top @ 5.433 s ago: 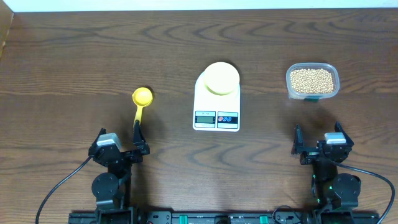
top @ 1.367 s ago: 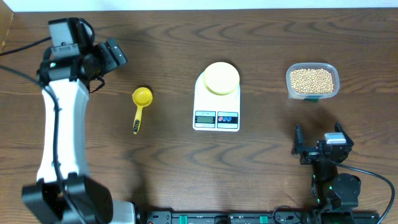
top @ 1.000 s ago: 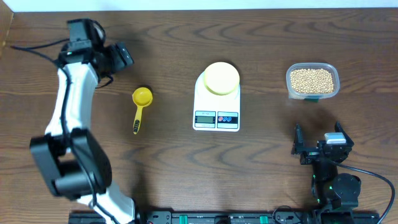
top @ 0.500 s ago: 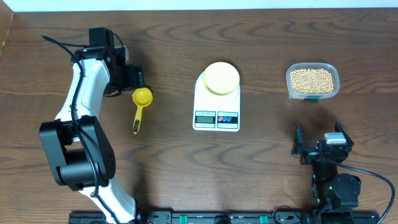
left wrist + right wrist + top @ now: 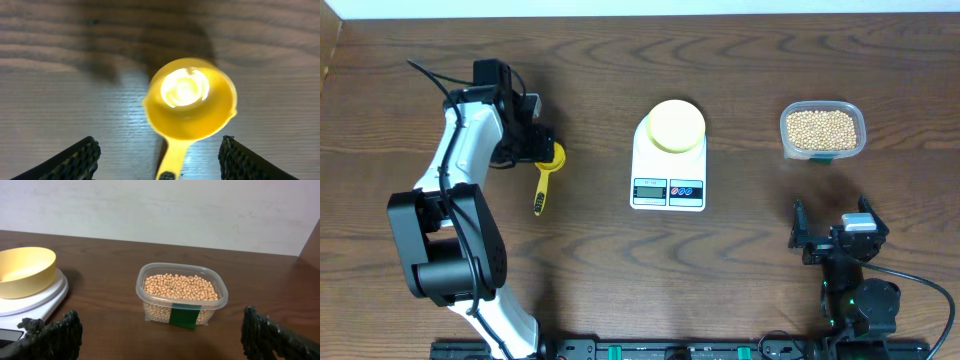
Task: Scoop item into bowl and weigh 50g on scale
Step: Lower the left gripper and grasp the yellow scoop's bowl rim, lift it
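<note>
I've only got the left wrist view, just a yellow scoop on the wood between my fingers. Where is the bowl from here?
Observer: The bowl sits on the scale, to the right of the scoop.
Operator: And the beans?
Observer: The beans fill a clear tub further right, past the scale.
Operator: Anything in the bowl yet?
Observer: No, it looks empty from overhead.
Operator: What about the other arm?
Observer: The right gripper sits open and empty, on the near side of the tub, touching nothing.
</note>
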### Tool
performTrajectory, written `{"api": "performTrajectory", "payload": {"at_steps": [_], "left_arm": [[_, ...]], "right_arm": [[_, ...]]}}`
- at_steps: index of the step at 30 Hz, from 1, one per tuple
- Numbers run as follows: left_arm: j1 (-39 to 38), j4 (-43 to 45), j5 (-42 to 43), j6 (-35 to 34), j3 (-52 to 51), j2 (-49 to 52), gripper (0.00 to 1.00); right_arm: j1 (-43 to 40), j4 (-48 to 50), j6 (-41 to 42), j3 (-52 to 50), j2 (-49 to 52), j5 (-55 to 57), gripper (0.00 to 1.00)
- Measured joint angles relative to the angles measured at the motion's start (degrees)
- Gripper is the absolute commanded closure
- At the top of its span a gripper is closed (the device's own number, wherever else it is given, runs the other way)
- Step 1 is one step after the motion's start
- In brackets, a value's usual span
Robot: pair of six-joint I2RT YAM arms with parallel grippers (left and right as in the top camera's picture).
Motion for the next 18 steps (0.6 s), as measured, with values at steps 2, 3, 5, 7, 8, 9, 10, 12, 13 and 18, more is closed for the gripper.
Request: {"api": "performTrajectory", "payload": {"at_steps": [2,3,5,7,8,9,10,12,13,18], "left_arm": [[0.0,0.7,-1.0,0.3,-0.1,0.2,0.22],[0.0,1.2,-1.2,0.4,-0.1,0.3,0.22],[0.0,2.3,-1.7,0.4,-0.1,0.6,0.26],[0.0,2.9,-2.1,0.5,-0.1,0.7,0.28],[0.0,3.2,-2.1,0.6,-0.1,0.7,0.28],[0.0,3.7,-2.1,0.6,-0.1,0.7,0.28],[0.0,4.0,-2.1,0.6,-0.1,0.7,0.29],[0.0,4.4,-1.7,0.6,-0.1,0.7,0.3],[0.0,4.6,-1.4,0.5,-0.1,0.7,0.3],[0.0,4.6,-0.7,0.5,-0.1,0.7,0.34]], "right_arm": [[0.0,0.0,0.0,0.0,0.0,0.0,0.01],[0.0,0.0,0.0,0.0,0.0,0.0,0.01],[0.0,0.0,0.0,0.0,0.0,0.0,0.01],[0.0,0.0,0.0,0.0,0.0,0.0,0.01],[0.0,0.0,0.0,0.0,0.0,0.0,0.01],[0.0,0.0,0.0,0.0,0.0,0.0,0.01],[0.0,0.0,0.0,0.0,0.0,0.0,0.01],[0.0,0.0,0.0,0.0,0.0,0.0,0.01],[0.0,0.0,0.0,0.0,0.0,0.0,0.01],[0.0,0.0,0.0,0.0,0.0,0.0,0.01]]}}
